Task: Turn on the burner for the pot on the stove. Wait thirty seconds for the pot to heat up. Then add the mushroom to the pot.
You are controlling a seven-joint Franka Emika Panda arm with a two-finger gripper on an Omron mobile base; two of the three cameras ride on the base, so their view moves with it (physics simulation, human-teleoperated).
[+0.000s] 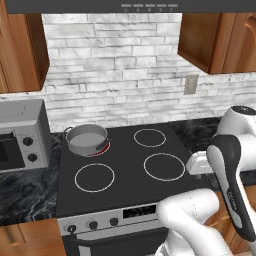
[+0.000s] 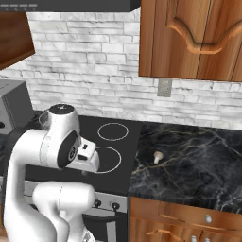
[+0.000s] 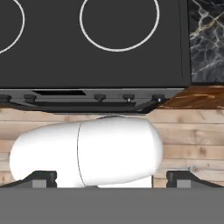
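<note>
Pot (image 1: 87,138): seated at rear left of stove (image 1: 125,187) on red-rimmed burner (image 1: 102,148), judged already lit; gripper (image 3: 111,179) held above the stove front, jaws spread wide and empty; mushroom (image 2: 157,156) lying on marble counter (image 2: 198,165) to the right, yet to be added.

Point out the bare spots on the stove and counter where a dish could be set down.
Free: the stove glass in front of and right of the pot, across its three white rings; the dark counter around the mushroom. Tight: the strip between oven and pot.
</note>
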